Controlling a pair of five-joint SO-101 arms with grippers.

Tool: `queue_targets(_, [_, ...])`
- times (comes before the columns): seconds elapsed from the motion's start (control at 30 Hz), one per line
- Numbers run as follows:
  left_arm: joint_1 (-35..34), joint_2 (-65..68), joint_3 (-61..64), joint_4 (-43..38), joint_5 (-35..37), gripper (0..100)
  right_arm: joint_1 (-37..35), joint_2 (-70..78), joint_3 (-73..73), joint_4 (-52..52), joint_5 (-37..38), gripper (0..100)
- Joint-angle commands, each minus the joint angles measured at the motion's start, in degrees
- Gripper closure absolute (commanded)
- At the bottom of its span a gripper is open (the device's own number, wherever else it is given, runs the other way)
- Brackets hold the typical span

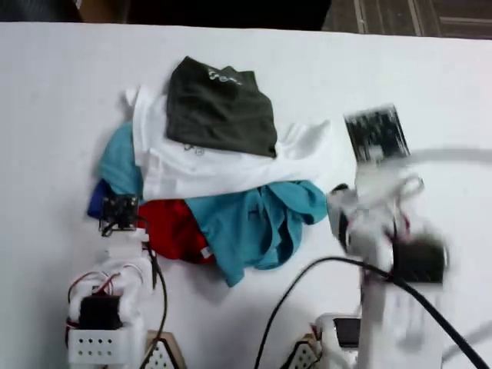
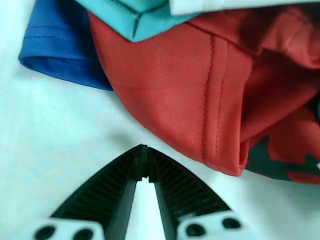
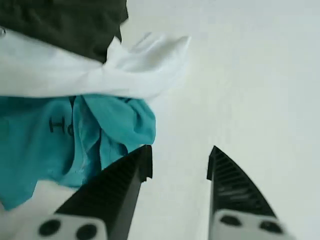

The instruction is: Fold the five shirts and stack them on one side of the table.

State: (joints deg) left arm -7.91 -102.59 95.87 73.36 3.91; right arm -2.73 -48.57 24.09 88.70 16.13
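Five shirts lie unfolded in one heap in the middle of the table (image 1: pixel 61 92). Dark shirt (image 1: pixel 221 108) on top, white shirt (image 1: pixel 200 165) under it, teal shirt (image 1: pixel 246 223) spilling toward the arms. Red shirt (image 1: pixel 173 227) sits beside the teal; blue shirt (image 1: pixel 96 200) pokes out at the heap's edge by the left arm.

L gripper (image 2: pixel 143 172): fingers clenched tip to tip w/ nothing between, over bare table just beside the red shirt's hem; can't tell if the tips touch the table.

R gripper (image 3: pixel 177 165): fingers spread, holding nothing, over bare table near the teal shirt, apart from it.
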Motion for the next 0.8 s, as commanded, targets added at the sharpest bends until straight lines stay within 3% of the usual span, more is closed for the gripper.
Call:
queue_targets(0.0, [2.99,-1.76,1.1,-0.79,0.09,97,-0.13,13.14,-7.3,4.62,0.26,80.9])
queue_targets(0.1, [4.04,-1.76,1.19,-4.57,-5.36,97,-0.13,14.81,-8.09,4.97,0.18,80.9])
queue_targets(0.23, [1.58,-1.85,0.66,-13.01,-28.04,97,-0.22,14.64,-7.91,4.97,0.35,80.9])
queue_targets(0.3, [1.32,-1.85,-1.45,-17.85,-34.37,97,-0.13,14.64,-6.86,4.88,0.44,80.9])
queue_targets(0.43, [0.7,-1.85,-8.31,-23.91,-35.08,97,-0.13,14.64,-3.08,4.62,0.53,80.9])
queue_targets(0.53, [0.53,-1.58,-11.03,-29.98,-29.54,94,-0.13,14.73,-0.35,4.09,0.53,81.0])
queue_targets(0.63, [0.97,-0.79,-13.32,-31.21,-29.01,84,-0.13,14.64,2.9,2.07,0.53,81.0])
queue_targets(0.77, [0.97,9.05,-19.65,-31.47,-29.01,83,-0.13,14.64,7.21,-0.57,0.53,81.0])
